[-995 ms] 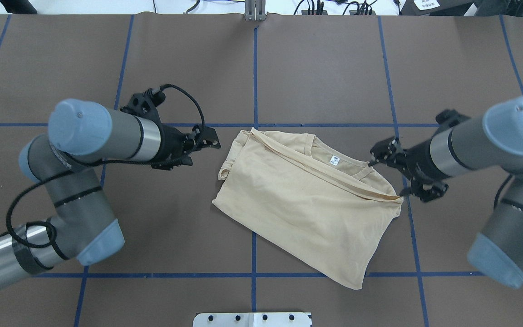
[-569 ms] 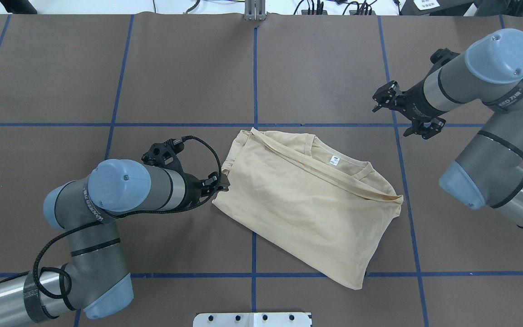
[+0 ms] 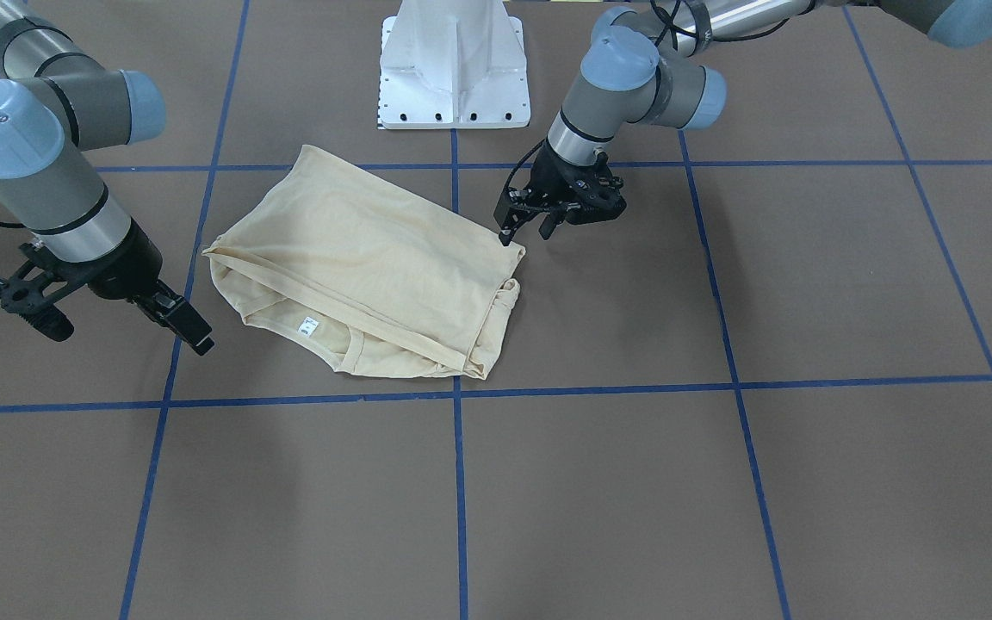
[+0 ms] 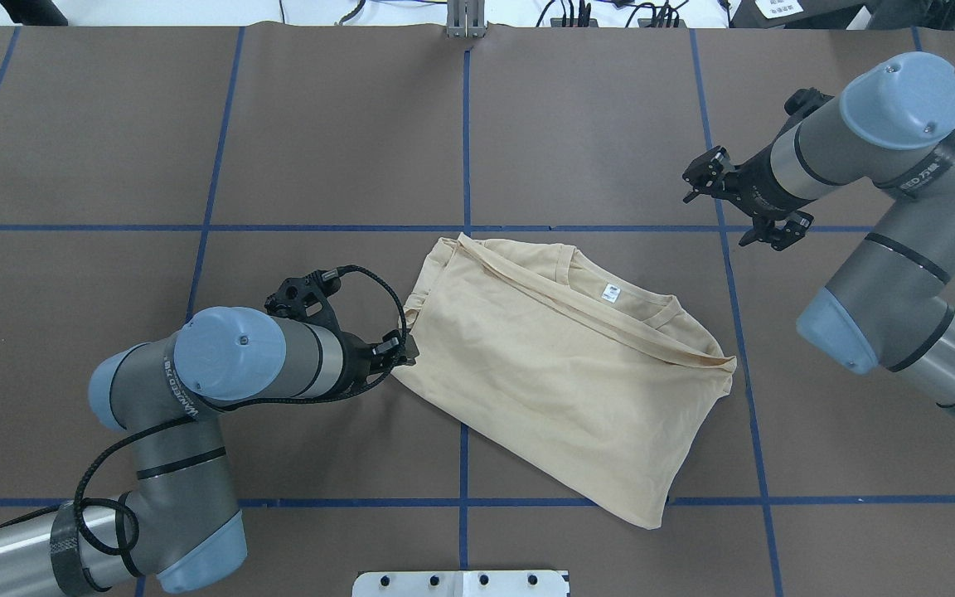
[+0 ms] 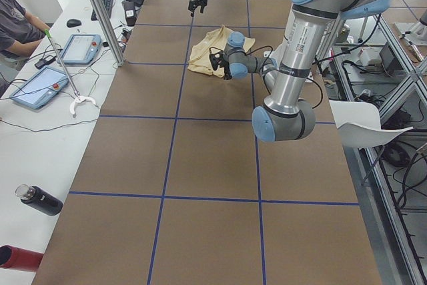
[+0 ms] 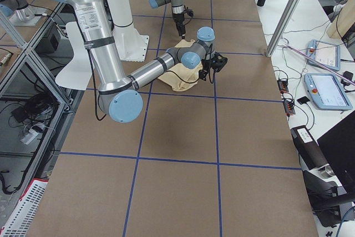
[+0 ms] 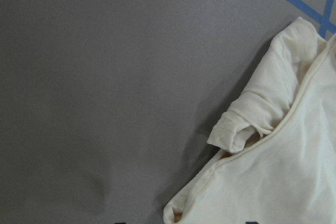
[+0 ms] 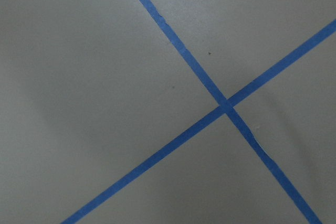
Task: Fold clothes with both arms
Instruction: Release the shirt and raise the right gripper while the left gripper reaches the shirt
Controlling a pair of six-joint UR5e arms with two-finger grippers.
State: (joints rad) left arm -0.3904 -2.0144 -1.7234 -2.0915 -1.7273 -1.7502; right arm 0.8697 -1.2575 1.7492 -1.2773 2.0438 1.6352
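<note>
The clothes are one pale cream-yellow shirt (image 4: pixel 577 373) lying folded and flat at the table's middle, its white neck label (image 4: pixel 610 291) facing up. It also shows in the front view (image 3: pixel 367 267). My left gripper (image 4: pixel 401 352) is low at the shirt's near-left corner, open, its fingertips either side of that corner (image 3: pixel 523 236). In the left wrist view the shirt's corner (image 7: pixel 283 171) and a rolled cuff (image 7: pixel 236 129) fill the right side. My right gripper (image 4: pixel 718 217) hangs open over bare table beyond the shirt's right shoulder, holding nothing (image 3: pixel 130 337).
Blue tape lines (image 8: pixel 226 103) grid the brown table. The white pedestal base (image 3: pixel 453 69) stands at the robot's side. A side bench with tablets (image 5: pixel 80 48), a bottle (image 5: pixel 39 200) and a seated person (image 5: pixel 17 28) runs along the far edge.
My right gripper left the shirt's right shoulder and moved away toward the table's far edge. My left arm came in and down to the shirt's near-left corner.
</note>
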